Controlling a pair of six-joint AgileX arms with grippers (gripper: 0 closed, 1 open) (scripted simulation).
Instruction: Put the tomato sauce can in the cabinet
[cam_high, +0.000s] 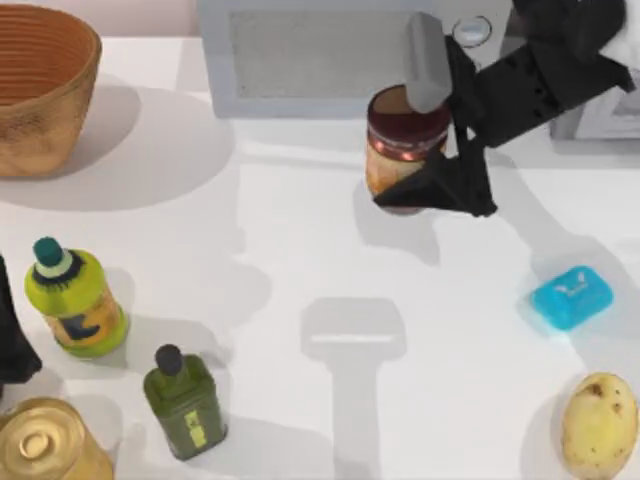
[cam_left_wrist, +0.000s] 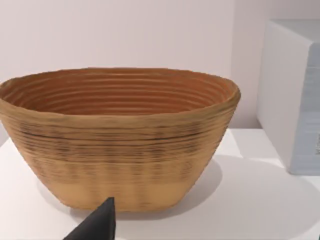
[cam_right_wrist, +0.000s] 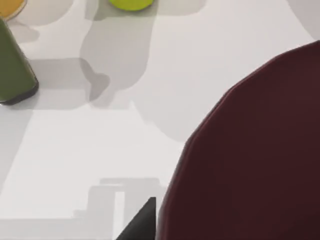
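The tomato sauce can (cam_high: 398, 135), maroon-topped with a copper rim and orange label, hangs upright above the table just in front of the cabinet. My right gripper (cam_high: 428, 150) is shut on it, reaching in from the back right with black fingers at its side. In the right wrist view the can's dark maroon top (cam_right_wrist: 250, 165) looms close beside one black fingertip (cam_right_wrist: 142, 222). The cabinet is in view. My left gripper (cam_high: 8, 345) is parked at the table's left edge; one black fingertip (cam_left_wrist: 100, 225) points toward the basket.
A woven basket (cam_high: 40, 90) (cam_left_wrist: 120, 135) stands back left, and the light grey cabinet (cam_high: 320, 55) is at the back. Front left hold a yellow-green bottle (cam_high: 75, 300), a dark green bottle (cam_high: 185, 400) and a gold tin (cam_high: 45, 445). A blue box (cam_high: 570, 297) and a potato (cam_high: 598, 425) lie right.
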